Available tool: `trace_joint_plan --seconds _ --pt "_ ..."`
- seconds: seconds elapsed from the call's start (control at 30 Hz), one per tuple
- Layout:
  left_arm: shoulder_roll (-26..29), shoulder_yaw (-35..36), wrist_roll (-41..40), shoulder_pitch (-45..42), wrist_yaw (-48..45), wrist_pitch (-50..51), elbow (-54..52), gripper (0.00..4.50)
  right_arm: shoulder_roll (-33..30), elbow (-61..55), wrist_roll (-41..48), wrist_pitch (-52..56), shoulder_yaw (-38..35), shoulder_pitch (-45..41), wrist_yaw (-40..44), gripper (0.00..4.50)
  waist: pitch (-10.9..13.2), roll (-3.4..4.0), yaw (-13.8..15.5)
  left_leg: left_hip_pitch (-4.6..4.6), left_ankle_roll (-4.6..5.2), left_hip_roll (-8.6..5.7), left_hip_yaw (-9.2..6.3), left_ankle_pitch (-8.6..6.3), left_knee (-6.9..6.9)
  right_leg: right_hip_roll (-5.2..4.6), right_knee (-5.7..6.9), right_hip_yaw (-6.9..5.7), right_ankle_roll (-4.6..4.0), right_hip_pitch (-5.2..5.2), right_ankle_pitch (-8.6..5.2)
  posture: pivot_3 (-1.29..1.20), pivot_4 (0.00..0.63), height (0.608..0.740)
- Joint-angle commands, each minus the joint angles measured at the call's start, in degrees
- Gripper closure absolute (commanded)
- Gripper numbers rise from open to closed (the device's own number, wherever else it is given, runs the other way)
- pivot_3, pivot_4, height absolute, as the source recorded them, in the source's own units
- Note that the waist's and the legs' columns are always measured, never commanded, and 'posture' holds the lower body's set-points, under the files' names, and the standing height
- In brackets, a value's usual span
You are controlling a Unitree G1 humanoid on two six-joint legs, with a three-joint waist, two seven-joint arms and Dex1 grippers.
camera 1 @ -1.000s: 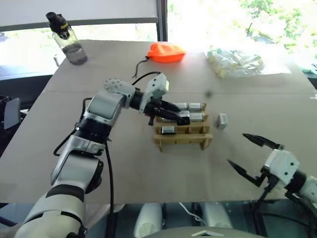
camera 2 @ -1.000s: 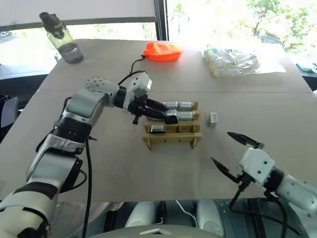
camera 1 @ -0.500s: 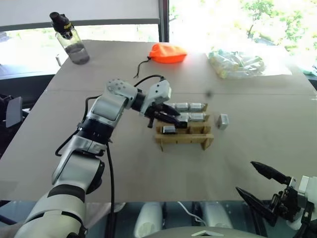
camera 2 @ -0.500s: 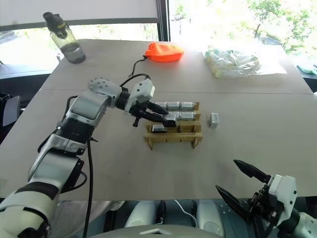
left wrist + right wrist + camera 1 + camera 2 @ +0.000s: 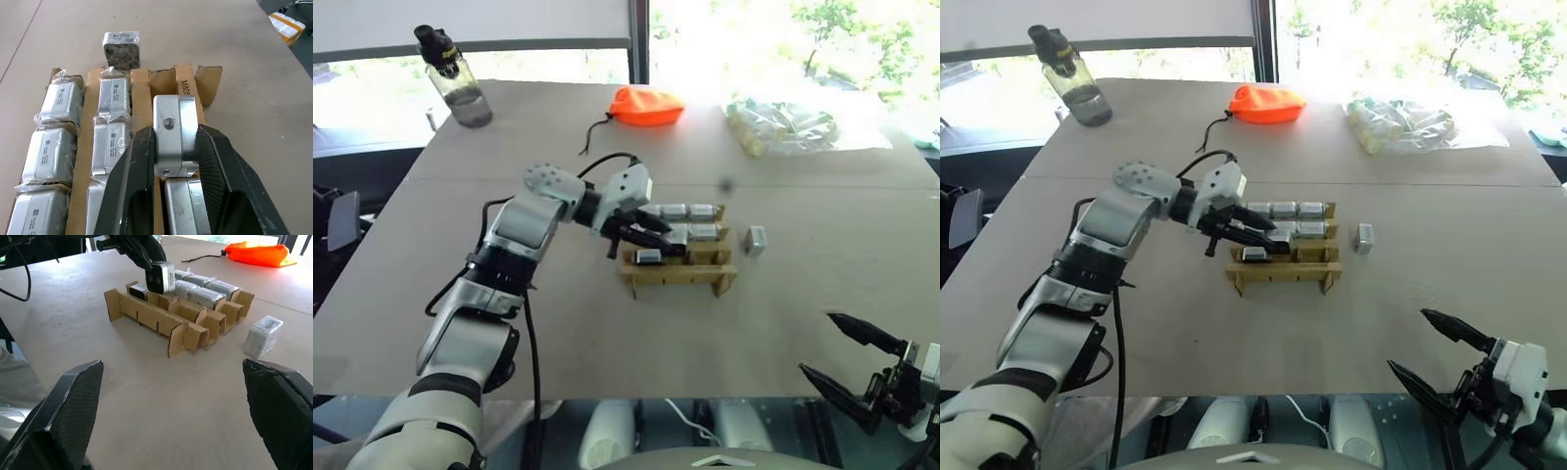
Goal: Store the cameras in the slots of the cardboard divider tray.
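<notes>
Printed on a strip of the tray point(image 5: 182, 88), the left wrist view gives "M80" and then cut-off letters; the wrapped cameras' point(image 5: 57, 100) labels are too small to read. The same view shows the left gripper point(image 5: 176, 147) clamped on a bare camera point(image 5: 174, 132) above the tray, a detail too fine in the head views. Those place the tray at frame centre, a loose camera point(image 5: 754, 239) just right of it, and the right gripper point(image 5: 854, 357) spread wide, lower right.
</notes>
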Motion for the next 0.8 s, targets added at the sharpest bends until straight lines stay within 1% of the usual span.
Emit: trace_joint_plan --seconds 0.03,0.2,0.37,0.57,0.67,0.7,0.73,0.77,0.8 --pt "-1.4 -1.5 1.9 1.0 1.2 -1.7 0.6 3.82 0.6 -1.7 -0.2 -0.4 -0.9 0.1 -0.4 0.0 0.0 0.02 0.2 0.0 0.0 0.0 -0.01 0.0 0.0 0.0 0.0 -0.01 0.0 0.01 0.0 0.0 0.15 0.74" --pt "-2.1 -1.7 2.5 0.8 0.9 -2.8 1.4 3.82 1.4 -2.5 -0.5 -0.5 -1.2 0.6 -1.1 0.0 0.0 0.02 0.2 0.01 0.01 -0.02 -0.01 0.0 0.04 -0.02 0.0 -0.01 0.01 0.05 -0.01 0.0 0.15 0.74" --pt "-1.6 -2.2 3.0 1.3 -0.3 -3.3 1.6 3.82 1.8 -2.7 -0.8 -0.6 -1.4 0.7 -1.4 0.0 0.0 0.03 0.1 -0.02 0.02 -0.02 -0.04 -0.01 0.03 -0.01 -0.03 -0.04 -0.04 0.04 0.02 0.0 0.15 0.74" --pt "-1.2 -1.4 0.7 1.2 -2.0 0.7 0.8 3.82 1.9 -1.8 -1.2 -0.7 -1.1 -0.2 -1.6 0.0 0.0 0.03 -0.1 -0.02 0.04 0.0 -0.03 -0.03 0.03 -0.01 -0.04 -0.04 -0.02 0.04 0.01 0.0 0.15 0.74" --pt "-2.1 0.0 -1.9 0.8 -2.6 2.9 -0.8 2.31 1.9 -1.2 -1.4 -0.9 -1.1 -0.7 -1.4 0.0 0.0 0.03 -0.1 -0.03 0.05 0.0 -0.04 -0.03 0.03 -0.01 -0.04 -0.05 -0.01 0.03 0.0 0.0 0.15 0.74" --pt "-2.3 0.4 -1.9 0.6 -1.9 2.7 -1.0 1.91 1.9 -1.1 -1.5 -0.9 -1.1 -0.9 -1.3 0.0 0.0 0.03 -0.1 -0.03 0.05 0.0 -0.04 -0.03 0.03 -0.01 -0.04 -0.05 -0.01 0.03 0.0 0.0 0.15 0.74" --pt "-2.5 0.6 -1.8 0.4 -1.4 2.6 -1.0 1.64 1.9 -1.0 -1.6 -0.9 -1.2 -1.1 -1.4 0.0 0.0 0.03 0.0 -0.04 0.05 0.01 -0.04 -0.03 0.03 -0.01 -0.04 -0.05 -0.01 0.03 0.0 0.0 0.15 0.74" --pt "-2.9 1.1 -1.8 0.2 -0.1 2.4 -0.8 1.1 1.8 -0.8 -1.7 -0.8 -1.2 -1.3 -1.5 0.0 0.0 0.03 0.0 -0.04 0.05 0.0 -0.06 -0.03 0.03 -0.03 -0.04 -0.05 -0.01 0.03 0.0 0.0 0.15 0.74" --pt "-3.1 1.5 -1.7 -0.1 1.0 2.9 -0.5 0.72 1.8 -0.6 -2.0 -0.8 -1.3 -1.7 -1.8 0.0 0.0 0.03 0.0 -0.03 0.05 0.0 -0.05 -0.03 0.03 -0.03 -0.04 -0.04 -0.01 0.04 0.0 0.0 0.15 0.74"
